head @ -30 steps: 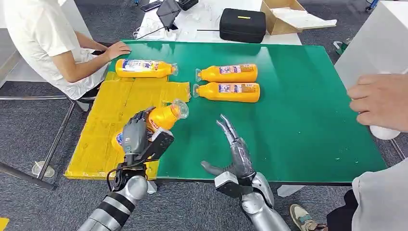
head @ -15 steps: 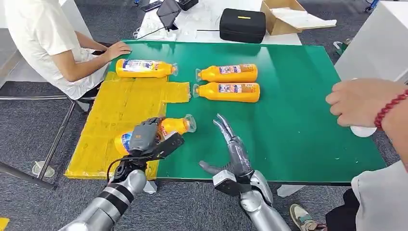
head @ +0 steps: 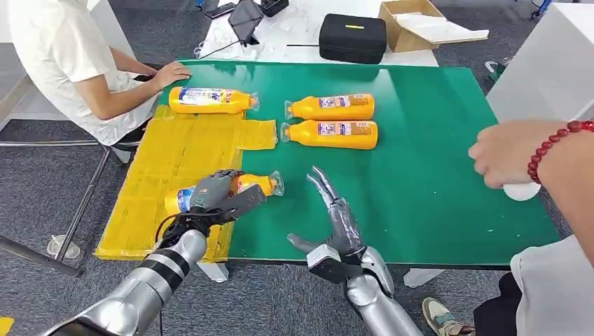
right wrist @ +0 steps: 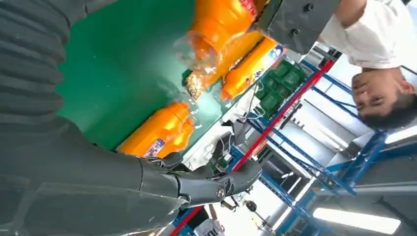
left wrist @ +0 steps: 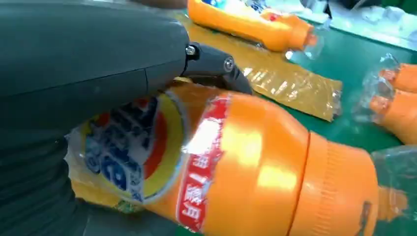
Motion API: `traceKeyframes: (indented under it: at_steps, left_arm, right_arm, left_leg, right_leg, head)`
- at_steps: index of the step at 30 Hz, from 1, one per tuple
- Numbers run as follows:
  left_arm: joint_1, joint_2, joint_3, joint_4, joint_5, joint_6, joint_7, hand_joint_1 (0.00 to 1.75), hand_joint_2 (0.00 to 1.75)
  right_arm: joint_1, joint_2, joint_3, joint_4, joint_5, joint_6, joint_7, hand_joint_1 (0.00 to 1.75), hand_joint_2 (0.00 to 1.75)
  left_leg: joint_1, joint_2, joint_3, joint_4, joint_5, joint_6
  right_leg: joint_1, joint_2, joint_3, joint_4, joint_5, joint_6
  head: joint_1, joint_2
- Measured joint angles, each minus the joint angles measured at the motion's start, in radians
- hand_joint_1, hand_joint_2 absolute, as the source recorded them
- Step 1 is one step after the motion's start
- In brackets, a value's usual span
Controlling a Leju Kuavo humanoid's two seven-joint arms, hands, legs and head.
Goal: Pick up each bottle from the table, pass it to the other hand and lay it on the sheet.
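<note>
My left hand [head: 217, 196] grips an orange bottle [head: 246, 186] lying low across the near right edge of the yellow sheet [head: 178, 157], its clear cap pointing right. The left wrist view shows that bottle [left wrist: 246, 167] close up under my dark fingers [left wrist: 216, 64]. My right hand [head: 335, 217] stands open beside it over the green table [head: 434, 175], holding nothing. Another orange bottle [head: 209, 99] lies at the sheet's far edge. Two more bottles [head: 330, 107] [head: 329, 134] lie side by side on the green top, caps to the left.
A seated person rests a hand [head: 170, 71] at the table's far left corner. Another person's hand [head: 515, 150] with a red bead bracelet reaches in from the right over a white object [head: 522, 190]. A black case [head: 354, 36] and a cardboard box [head: 413, 21] sit behind.
My left hand has lowered the bottle from a tilted raise down onto the sheet's near edge. The person's hand at the right has reached farther in. My right hand barely moved.
</note>
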Motion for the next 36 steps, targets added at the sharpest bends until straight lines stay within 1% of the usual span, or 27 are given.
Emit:
traceKeyframes:
  at_steps: [7,11,20,22,25,27,29,31,33,36]
  left_arm:
    - [-0.017,0.007,-0.003,0.052,-0.045,-0.055,0.032,0.0,1.75]
    - [-0.032,0.009,-0.004,0.065,-0.038,-0.096,0.034,0.0,1.75]
    - [-0.045,0.015,-0.004,0.077,-0.026,-0.132,0.022,0.0,1.75]
    - [-0.045,0.016,-0.004,0.077,-0.017,-0.126,0.003,0.0,1.75]
    - [-0.035,0.017,0.002,0.076,0.013,-0.069,-0.05,0.0,1.75]
    - [-0.014,0.014,0.018,0.059,0.06,-0.033,-0.113,0.0,1.75]
    - [0.026,0.006,0.051,0.016,0.178,-0.081,-0.233,0.0,1.75]
    - [0.066,-0.002,0.072,-0.037,0.246,-0.136,-0.297,0.0,1.75]
    - [0.102,-0.004,0.076,-0.102,0.277,-0.16,-0.316,0.0,1.75]
    - [0.143,-0.005,0.076,-0.202,0.285,-0.142,-0.315,0.0,1.75]
  right_arm:
    - [-0.017,0.0,0.023,0.018,-0.023,-0.006,0.0,0.0,1.75]
    - [-0.021,-0.002,0.032,0.025,-0.046,-0.018,0.0,0.0,1.75]
    - [-0.027,-0.005,0.051,0.032,-0.072,-0.029,0.0,0.0,1.75]
    - [-0.03,-0.006,0.058,0.034,-0.079,-0.034,0.0,0.0,1.75]
    - [-0.031,-0.01,0.067,0.037,-0.086,-0.042,0.0,0.0,1.75]
    - [-0.03,-0.011,0.071,0.038,-0.089,-0.047,0.0,0.0,1.75]
    - [-0.029,-0.016,0.073,0.038,-0.09,-0.051,0.0,0.0,1.75]
    - [-0.028,-0.019,0.076,0.038,-0.093,-0.054,0.0,0.0,1.75]
    - [-0.025,-0.023,0.082,0.038,-0.096,-0.061,0.0,0.0,1.75]
    - [-0.021,-0.029,0.092,0.04,-0.097,-0.074,0.0,0.0,1.75]
  left_leg:
    - [0.0,0.0,0.0,0.0,0.001,0.0]
    - [0.0,0.0,0.0,0.0,0.001,0.0]
    - [0.0,0.0,0.0,0.0,0.001,0.0]
    - [0.0,0.0,0.0,0.0,0.001,0.0]
    - [0.0,0.0,0.0,0.0,0.001,0.0]
    - [0.0,0.0,0.0,0.0,0.001,0.0]
    - [0.0,0.0,-0.001,0.0,0.001,0.0]
    - [0.0,0.0,-0.002,0.0,0.001,0.0]
    - [0.0,0.0,-0.002,0.0,0.001,0.0]
    - [0.0,0.0,-0.003,0.0,0.001,0.0]
  right_leg:
    - [0.0,0.0,0.0,0.0,0.001,0.0]
    - [0.0,0.0,0.0,0.0,0.001,0.0]
    - [0.0,0.0,0.0,0.0,0.001,0.0]
    - [0.0,0.0,0.0,0.0,0.001,0.0]
    - [0.0,0.0,0.0,0.0,0.001,0.0]
    - [0.0,0.0,-0.001,0.0,0.001,0.0]
    - [0.0,0.0,-0.001,0.0,0.001,0.0]
    - [0.0,0.0,-0.002,0.0,0.001,0.0]
    - [0.0,0.0,-0.003,0.0,0.001,0.0]
    - [0.0,0.0,-0.004,0.0,0.001,0.0]
  head:
    - [0.0,0.0]
    - [0.0,0.0]
    - [0.0,0.0]
    - [0.0,0.0]
    - [0.0,0.0]
    - [0.0,0.0]
    - [0.0,0.0]
    - [0.0,0.0]
    - [0.0,0.0]
    - [0.0,0.0]
